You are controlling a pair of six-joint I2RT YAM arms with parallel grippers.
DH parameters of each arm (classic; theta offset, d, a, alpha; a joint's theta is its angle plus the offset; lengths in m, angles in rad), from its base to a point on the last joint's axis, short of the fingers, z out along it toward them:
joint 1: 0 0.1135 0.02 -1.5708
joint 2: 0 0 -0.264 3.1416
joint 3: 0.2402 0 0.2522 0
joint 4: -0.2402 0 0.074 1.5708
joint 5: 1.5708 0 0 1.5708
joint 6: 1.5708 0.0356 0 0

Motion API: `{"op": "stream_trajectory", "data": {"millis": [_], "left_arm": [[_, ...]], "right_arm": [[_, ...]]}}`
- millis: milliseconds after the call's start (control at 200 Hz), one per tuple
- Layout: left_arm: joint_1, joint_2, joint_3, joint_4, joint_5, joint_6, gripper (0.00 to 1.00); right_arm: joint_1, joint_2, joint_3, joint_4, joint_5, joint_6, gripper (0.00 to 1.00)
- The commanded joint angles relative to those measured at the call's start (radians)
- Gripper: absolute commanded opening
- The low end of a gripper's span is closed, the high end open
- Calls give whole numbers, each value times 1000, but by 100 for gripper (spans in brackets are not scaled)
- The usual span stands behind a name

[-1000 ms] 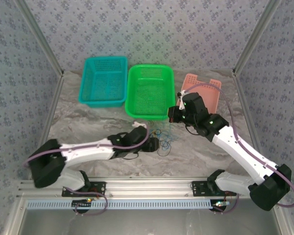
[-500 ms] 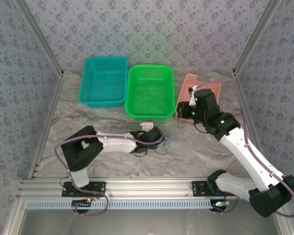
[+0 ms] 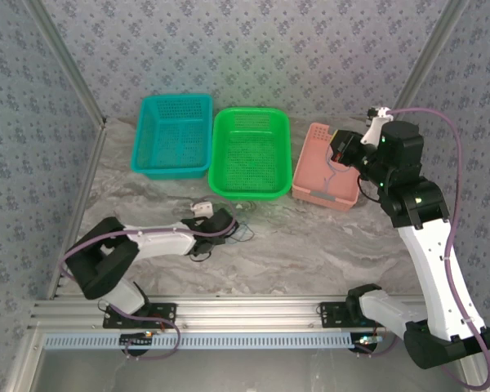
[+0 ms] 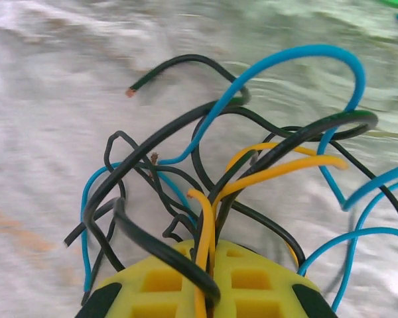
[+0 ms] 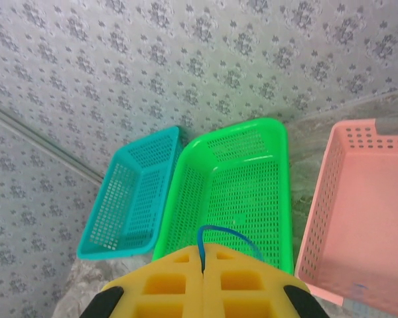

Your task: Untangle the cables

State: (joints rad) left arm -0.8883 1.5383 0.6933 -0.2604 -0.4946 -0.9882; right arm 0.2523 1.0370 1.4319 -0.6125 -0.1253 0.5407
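Moved since the earlier frame: right arm swung from the middle of the counter (image 3: 310, 245) up and to the right, to a position above the pink basket (image 3: 320, 194); left arm drawn back leftward with its elbow folded, the tangle of cables (image 3: 243, 234) carried along with it.

Left fingers (image 4: 162, 288): yellow, pressed together on the tangle; black and yellow-orange strands are seen pinched in the seam between them; held low over the counter, in front of the green basket (image 3: 247, 193).

Cables, main lot: black, blue and yellow-orange strands (image 4: 285, 167) are looped through one another and fanned out from the left fingers over the marbled surface; whether every strand lies on the counter cannot be told.

Right fingers (image 5: 166, 285): closed tight on a single blue cable (image 5: 224, 232), a small loop of which rises from the seam; raised well apart from the main lot.

Baskets: teal basket (image 3: 170, 171), green and pink are set side by side along the far edge of the counter.
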Motion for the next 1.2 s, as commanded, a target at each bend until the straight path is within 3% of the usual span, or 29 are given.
{"op": "stream_trajectory", "data": {"millis": [0, 150, 190, 295, 365, 535, 715, 959, 1199], "left_arm": [[47, -83, -38, -68, -12, 20, 0], [106, -195, -47, -93, 43, 83, 2], [115, -235, -40, -106, 59, 97, 14], [117, -368, -10, -163, 71, 118, 65], [117, -464, 15, -184, 101, 140, 77], [117, -585, 115, -247, 213, 130, 79], [103, -592, 102, -95, 403, -51, 80], [18, -486, 62, 57, 415, -362, 72], [-67, -321, 81, 133, 387, -486, 74]], "right_arm": [[-10, 17, 43, -16, -66, -7, 0], [-8, 28, 44, -24, -108, -11, 0], [-7, 27, 37, -26, -124, -13, 0], [0, 26, 16, -18, -170, -7, 0], [20, 28, -10, -5, -203, -2, 0], [106, 15, -107, 42, -212, 2, 0], [189, -12, -217, 90, -187, 18, 0], [261, -35, -281, 84, -164, 4, 0], [282, -74, -374, 94, -180, -22, 0]]}}
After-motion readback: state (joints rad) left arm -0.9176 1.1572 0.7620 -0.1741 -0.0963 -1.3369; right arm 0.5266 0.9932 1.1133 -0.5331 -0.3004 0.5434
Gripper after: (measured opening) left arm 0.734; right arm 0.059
